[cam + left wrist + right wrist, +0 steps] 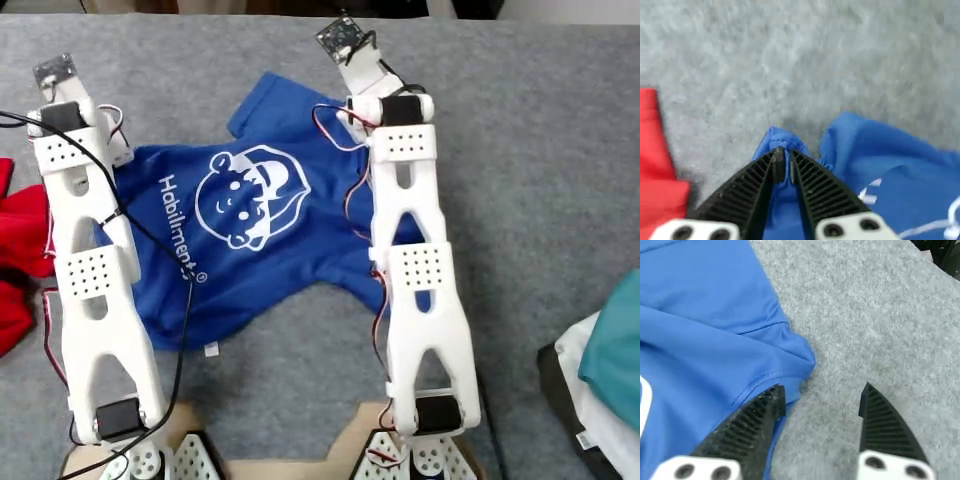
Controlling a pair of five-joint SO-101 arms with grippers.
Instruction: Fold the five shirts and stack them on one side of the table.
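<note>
My left tool (782, 159) is pinched on a bunched fold of the blue shirt (250, 240), which lies print-up mid-tabletop (530, 150). My right tool (822, 390) is spread, one finger over the shirt's neckline and the other over bare grey surface. Red cloth (20, 250) lies at the left edge.

We record: shirt (250, 250), blue, white cartoon face and lettering; cloth (18, 250), red; counter (530, 150), grey; arms (415, 270), white; fingers (812, 187), black, ribbed; pile (612, 355), teal over white.
</note>
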